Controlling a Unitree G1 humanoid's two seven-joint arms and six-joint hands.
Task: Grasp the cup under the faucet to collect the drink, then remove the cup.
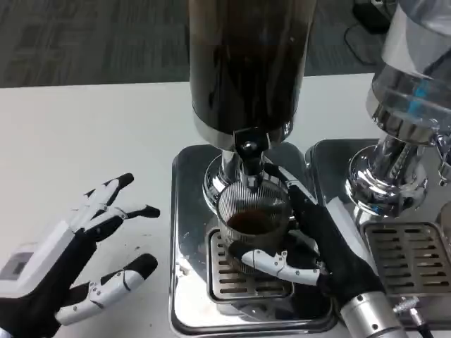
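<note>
A clear ribbed cup [254,218] is standing on the slotted drip tray [225,278] of the dispenser [246,70] at the tabletop's [91,134] far edge, directly under the black faucet [248,151]. Dark drink is filling its lower part. The right hand [317,243] is wrapping its fingers around the cup. The left hand [77,253] is hovering near the tabletop's front left corner, fingers spread wide, holding nothing.

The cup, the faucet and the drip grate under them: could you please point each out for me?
cup [255,220]: head view, on its dark drink surface.
faucet [248,153]: head view, on the black tap handle.
drip grate [229,276]: head view, on bare slots left of the thumb.
</note>
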